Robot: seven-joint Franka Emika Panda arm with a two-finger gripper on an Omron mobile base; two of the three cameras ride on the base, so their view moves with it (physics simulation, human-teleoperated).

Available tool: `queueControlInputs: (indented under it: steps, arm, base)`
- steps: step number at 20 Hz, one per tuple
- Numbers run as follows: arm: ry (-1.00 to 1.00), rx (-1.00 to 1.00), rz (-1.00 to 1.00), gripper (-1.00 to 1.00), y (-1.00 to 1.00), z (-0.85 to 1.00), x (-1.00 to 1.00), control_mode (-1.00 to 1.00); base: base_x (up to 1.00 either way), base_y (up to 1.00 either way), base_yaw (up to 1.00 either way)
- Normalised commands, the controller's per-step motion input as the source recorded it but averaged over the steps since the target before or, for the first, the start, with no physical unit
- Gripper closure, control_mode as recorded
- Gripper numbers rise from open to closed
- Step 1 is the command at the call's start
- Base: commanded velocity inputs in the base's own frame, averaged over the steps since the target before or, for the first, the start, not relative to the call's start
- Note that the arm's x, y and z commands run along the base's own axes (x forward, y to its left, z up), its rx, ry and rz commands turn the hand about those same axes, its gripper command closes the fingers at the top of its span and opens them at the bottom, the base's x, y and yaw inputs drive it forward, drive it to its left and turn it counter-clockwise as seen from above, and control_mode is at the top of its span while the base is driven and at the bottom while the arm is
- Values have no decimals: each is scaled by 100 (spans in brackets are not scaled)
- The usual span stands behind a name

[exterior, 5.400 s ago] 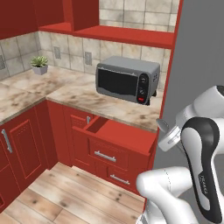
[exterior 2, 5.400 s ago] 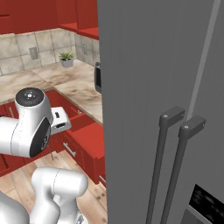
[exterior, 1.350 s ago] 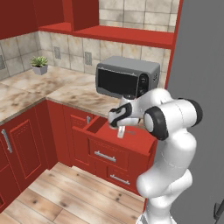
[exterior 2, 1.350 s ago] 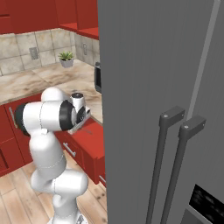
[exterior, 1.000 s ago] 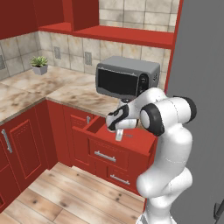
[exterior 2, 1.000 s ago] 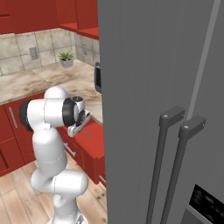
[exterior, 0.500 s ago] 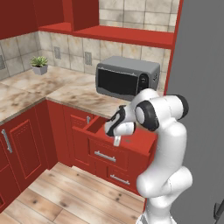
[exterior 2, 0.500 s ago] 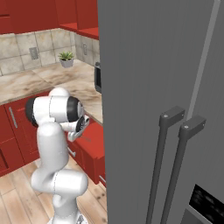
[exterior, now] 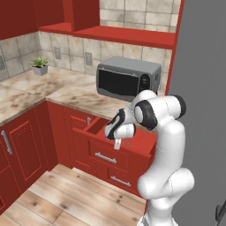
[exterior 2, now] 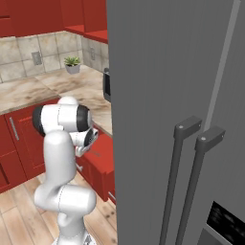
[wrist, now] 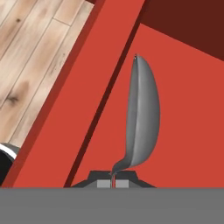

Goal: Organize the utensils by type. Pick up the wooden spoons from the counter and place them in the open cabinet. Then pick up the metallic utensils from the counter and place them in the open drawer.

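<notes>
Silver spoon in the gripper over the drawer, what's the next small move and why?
Probably lower a little, then open the jaws. In the hand view the gripper is shut on the silver spoon, whose bowl hangs over the open drawer's red inside, past its front wall; the left base view shows the hand above that drawer.

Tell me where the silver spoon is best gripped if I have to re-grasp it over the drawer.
Stay on the thin handle, as the end effector is now, shut on the spoon just below the bowl. The bowl is wide and curved, so flat fingers would likely slip. Come from the handle end, closing across its narrow width, bowl pointing into the drawer.
</notes>
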Motion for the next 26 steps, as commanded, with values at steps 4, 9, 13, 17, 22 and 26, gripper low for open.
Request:
queueControlInputs:
  steps: [4,9,13,17,22,26]
  arm:
    - [0,0,-1,100,41,-18,-7,-100]
    - [4,0,-8,100,70,-1,-41,-100]
    - [3,0,-10,100,74,-4,-61,-100]
    - [1,0,-13,100,62,-8,-67,-100]
    - [0,0,-15,100,49,-11,-84,-100]
    - [1,0,-16,100,45,-14,-85,-100]
  base:
    - [0,0,0]
    - [0,0,0]
    - [0,0,0]
    - [0,0,0]
    - [0,0,0]
    - [0,0,0]
